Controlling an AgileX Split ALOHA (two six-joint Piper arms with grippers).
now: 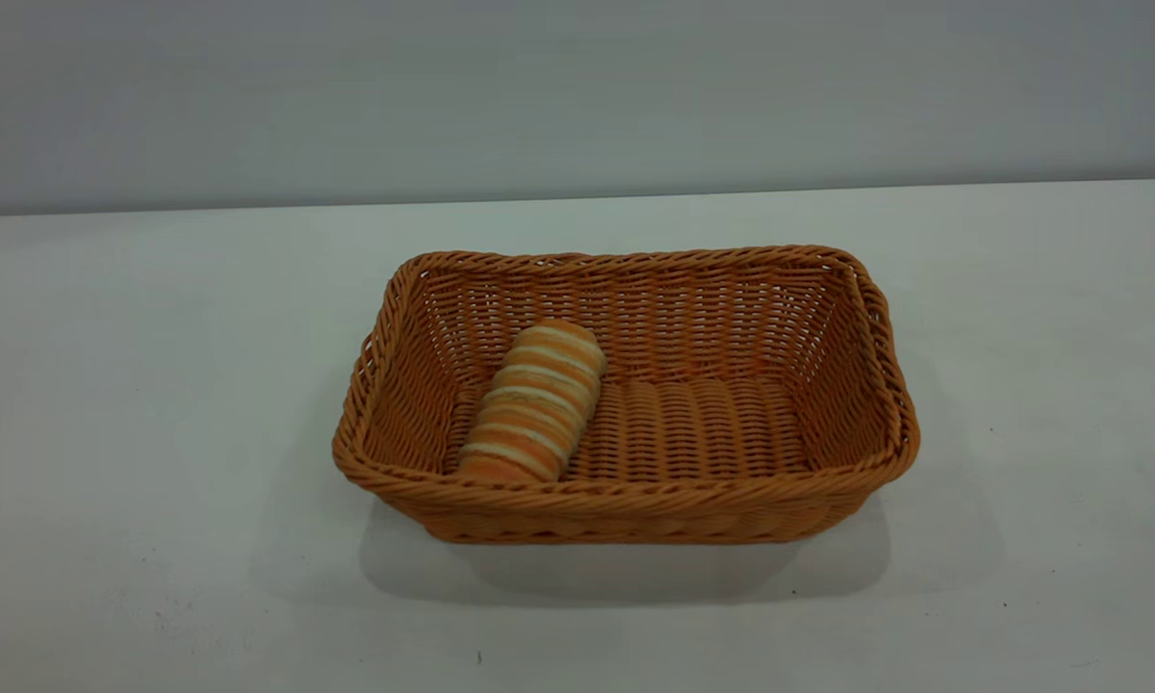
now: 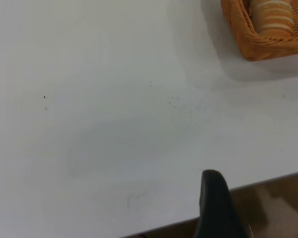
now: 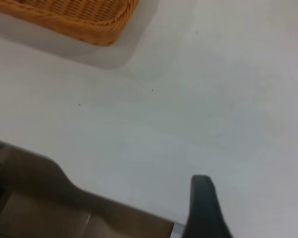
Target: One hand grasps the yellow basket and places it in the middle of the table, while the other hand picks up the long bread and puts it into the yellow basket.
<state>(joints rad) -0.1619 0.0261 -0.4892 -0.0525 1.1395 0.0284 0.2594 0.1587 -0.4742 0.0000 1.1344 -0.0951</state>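
Note:
The yellow basket (image 1: pixel 635 493) stands in the middle of the table (image 1: pixel 135 404). The long bread (image 1: pixel 536 399) lies inside it at its left end, slanted, with one end leaning up toward the back wall. Neither arm shows in the exterior view. My left gripper (image 2: pixel 213 203) shows only as a dark part over the table's edge, far from the basket's corner (image 2: pixel 273 47) and the bread (image 2: pixel 270 15). My right gripper (image 3: pixel 203 206) shows likewise as a dark part near the table's edge, well away from the basket (image 3: pixel 84 20). Nothing is held by either.
The white tabletop spreads wide on all sides of the basket, with a few dark specks. A grey wall runs behind it. Brown floor (image 2: pixel 278 203) lies past the table's edge, and it also shows in the right wrist view (image 3: pixel 35 208).

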